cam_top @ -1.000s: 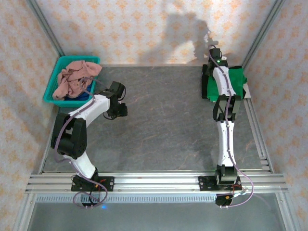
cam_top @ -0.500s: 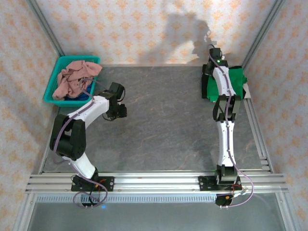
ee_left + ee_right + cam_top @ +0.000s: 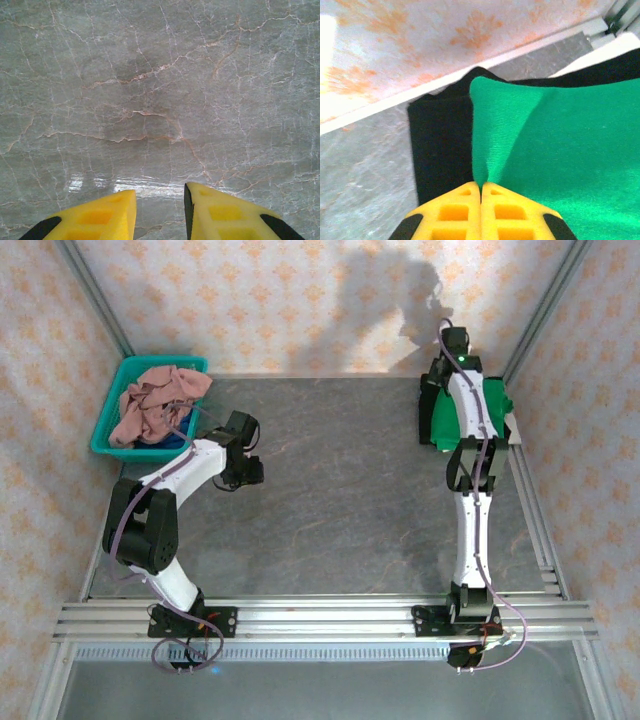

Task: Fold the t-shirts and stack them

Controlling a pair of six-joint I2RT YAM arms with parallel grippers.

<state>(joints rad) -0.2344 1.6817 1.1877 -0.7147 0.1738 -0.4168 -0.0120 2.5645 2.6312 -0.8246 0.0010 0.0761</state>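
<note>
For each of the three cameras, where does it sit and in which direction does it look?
Top external: above and behind the bases, looking down on the table; the left arm and right arm show whole.
Left wrist: on the left arm's wrist, facing down at the table's marbled surface; the left gripper is open.
Right wrist: on the right arm's wrist, facing the far wall; the right gripper is shut on the green t-shirt, which lies over the black t-shirt.
Shared: top external and right wrist both see the green t-shirt.

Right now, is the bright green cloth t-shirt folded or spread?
Folded: the bright green cloth t-shirt lies as a compact rectangle atop the black cloth shirt.
</note>
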